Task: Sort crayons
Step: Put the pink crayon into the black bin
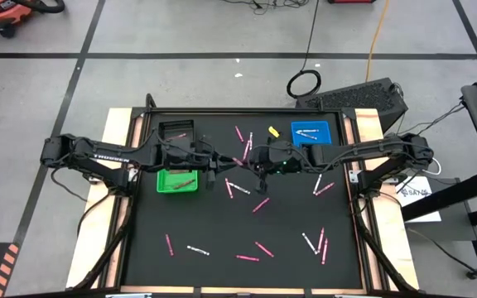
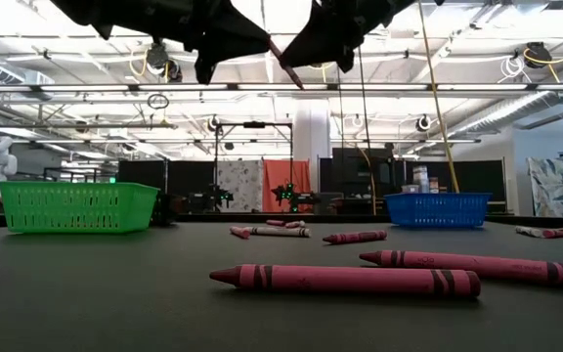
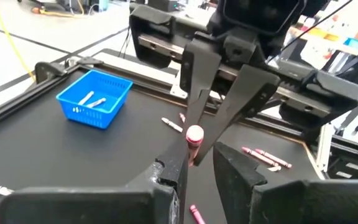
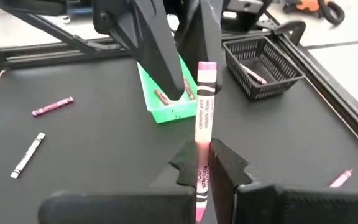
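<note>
Mid-table, above the black mat: right gripper (image 4: 205,163) clamped tight on a pink paper-wrapped crayon (image 4: 204,118), stick upright between the fingers, flat end pointing across at the other arm. Left gripper (image 1: 219,166) nose to nose with it, fingers spread and flanking the free end of that same crayon; contact not clear. Both raised well off the table (image 1: 222,265).

Containers along the far edge. Green plastic mesh basket (image 1: 178,181) left of centre, just below the left arm's wrist: brownish-red sticks lying on its floor, two visible from the right wrist camera. Black mesh basket (image 1: 175,131) near the far left corner: one pink stick visible inside from the right wrist camera. Blue plastic mesh basket (image 1: 310,132) toward the far right: two white crayons side by side inside.

Loose crayons (image 1: 259,204) scattered flat across the mat, pink and white mixed: a few under the grippers, a pair toward the right edge, a row spread along the near edge. Small yellow bit (image 1: 272,132) lying just left of the blue basket.
</note>
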Controlling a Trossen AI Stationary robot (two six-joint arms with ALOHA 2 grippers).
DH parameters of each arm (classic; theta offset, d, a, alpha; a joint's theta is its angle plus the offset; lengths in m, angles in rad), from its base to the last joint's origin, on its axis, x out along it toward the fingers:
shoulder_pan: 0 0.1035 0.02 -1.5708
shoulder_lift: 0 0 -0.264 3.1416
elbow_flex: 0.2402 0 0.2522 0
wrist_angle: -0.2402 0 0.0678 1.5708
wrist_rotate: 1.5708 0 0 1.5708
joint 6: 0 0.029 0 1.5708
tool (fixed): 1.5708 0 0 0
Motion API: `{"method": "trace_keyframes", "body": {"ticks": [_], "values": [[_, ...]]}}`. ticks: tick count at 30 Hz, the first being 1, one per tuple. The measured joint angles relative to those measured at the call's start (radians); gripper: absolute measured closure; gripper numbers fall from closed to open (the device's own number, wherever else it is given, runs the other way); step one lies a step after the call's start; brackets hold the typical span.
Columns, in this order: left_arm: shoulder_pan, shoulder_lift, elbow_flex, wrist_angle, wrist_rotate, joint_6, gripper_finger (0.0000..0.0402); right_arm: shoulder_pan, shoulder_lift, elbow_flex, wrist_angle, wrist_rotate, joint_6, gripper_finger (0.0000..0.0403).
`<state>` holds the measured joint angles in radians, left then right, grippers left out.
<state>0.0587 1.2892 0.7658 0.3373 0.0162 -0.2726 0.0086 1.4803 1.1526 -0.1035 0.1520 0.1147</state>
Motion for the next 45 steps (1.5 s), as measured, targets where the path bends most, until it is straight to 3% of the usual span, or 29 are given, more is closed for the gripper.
{"method": "trace_keyframes", "body": {"ticks": [8,23,34,41,45], "values": [[0.0,0.0,0.0,0.002,-0.01,0.0,0.0322,0.0,0.0,0.0,0.089,0.0,-0.026,0.0399],[0.001,0.0,0.0,0.067,-0.025,0.063,0.0322,0.0,0.002,0.0,0.102,0.0,-0.026,0.0399],[0.001,0.0,-0.001,0.071,-0.025,0.094,0.039,0.0,0.007,0.0,0.108,-0.001,-0.029,0.0399],[0.001,0.0,-0.001,0.071,-0.025,0.105,0.0384,0.0,0.007,0.0,0.113,0.001,-0.029,0.0398],[0.001,0.0,-0.001,0.065,-0.026,0.134,0.0383,0.0,0.007,0.0,0.122,0.002,-0.03,0.0377]]}}
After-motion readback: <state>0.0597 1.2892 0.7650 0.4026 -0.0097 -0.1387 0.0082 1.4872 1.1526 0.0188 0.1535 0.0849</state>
